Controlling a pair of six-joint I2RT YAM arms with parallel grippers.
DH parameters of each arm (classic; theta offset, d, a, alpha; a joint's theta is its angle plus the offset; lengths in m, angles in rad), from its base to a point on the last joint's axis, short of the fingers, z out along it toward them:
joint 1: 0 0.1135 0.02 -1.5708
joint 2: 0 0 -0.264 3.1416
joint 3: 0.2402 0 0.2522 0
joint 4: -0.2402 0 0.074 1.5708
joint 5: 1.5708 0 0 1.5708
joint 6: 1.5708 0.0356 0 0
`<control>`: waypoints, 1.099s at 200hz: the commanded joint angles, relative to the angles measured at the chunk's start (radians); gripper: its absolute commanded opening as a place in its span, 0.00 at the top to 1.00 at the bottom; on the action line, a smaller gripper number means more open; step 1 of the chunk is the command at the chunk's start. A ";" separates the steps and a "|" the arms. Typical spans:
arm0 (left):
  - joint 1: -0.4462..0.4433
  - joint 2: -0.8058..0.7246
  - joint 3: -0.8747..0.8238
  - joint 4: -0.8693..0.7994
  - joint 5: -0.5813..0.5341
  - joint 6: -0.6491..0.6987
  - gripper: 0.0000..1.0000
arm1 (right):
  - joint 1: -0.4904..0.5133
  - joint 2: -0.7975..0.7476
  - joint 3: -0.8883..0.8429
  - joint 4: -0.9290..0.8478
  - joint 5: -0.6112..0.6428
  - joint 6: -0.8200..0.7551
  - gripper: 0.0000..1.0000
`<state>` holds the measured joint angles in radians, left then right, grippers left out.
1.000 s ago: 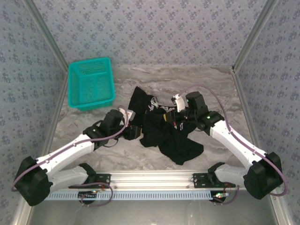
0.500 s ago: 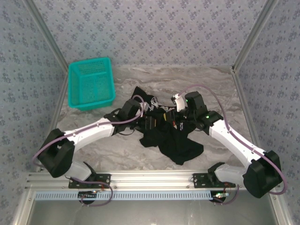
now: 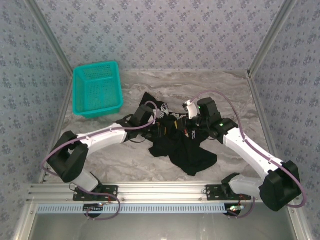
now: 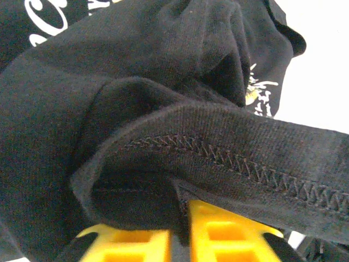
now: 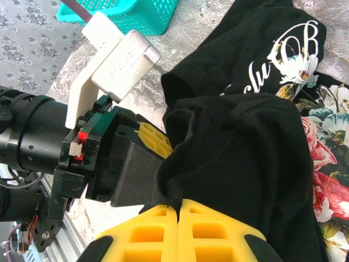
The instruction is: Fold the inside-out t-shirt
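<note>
The inside-out t-shirt (image 3: pixel 192 155) lies crumpled in a black heap at mid-table, lifted in the middle between both grippers. Its white lettering and floral print (image 5: pixel 294 54) face up on the far part. My left gripper (image 3: pixel 161 129) reaches in from the left; in the left wrist view its yellow jaws (image 4: pixel 182 204) are shut on a fold of black cloth beside a zigzag-stitched hem (image 4: pixel 245 164). My right gripper (image 5: pixel 179 208) is shut on a cloth edge close by, and it sits at the heap's right side (image 3: pixel 189 131). The left gripper's yellow finger (image 5: pixel 152 139) pokes out under the cloth.
A teal mesh basket (image 3: pixel 97 90) stands at the back left, apart from the shirt. Patterned walls and metal frame rails enclose the marble-patterned table (image 3: pixel 125 160). Bare tabletop shows to the left, front and back right of the heap.
My left arm swung forward and right from beside the shirt into the heap, and its jaws closed on the cloth. The right arm and its grip held still.
</note>
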<state>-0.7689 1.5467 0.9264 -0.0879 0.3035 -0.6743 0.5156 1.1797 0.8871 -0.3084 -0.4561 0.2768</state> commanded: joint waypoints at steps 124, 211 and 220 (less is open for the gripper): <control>0.236 -0.481 -0.025 -0.445 0.185 0.214 1.00 | 0.011 -0.088 0.182 -0.251 0.453 0.050 1.00; 0.261 -0.496 0.020 -0.692 -0.157 0.197 1.00 | 0.193 0.036 0.263 -0.247 0.212 -0.064 1.00; 0.275 -0.525 0.012 -0.706 -0.220 0.177 1.00 | 0.229 0.064 0.266 -0.228 0.162 -0.068 1.00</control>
<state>-0.5209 1.0836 0.9203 -0.6498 0.3153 -0.4656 0.6708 1.1843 1.1236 -0.5533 -0.1749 0.2420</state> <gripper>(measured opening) 0.042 0.062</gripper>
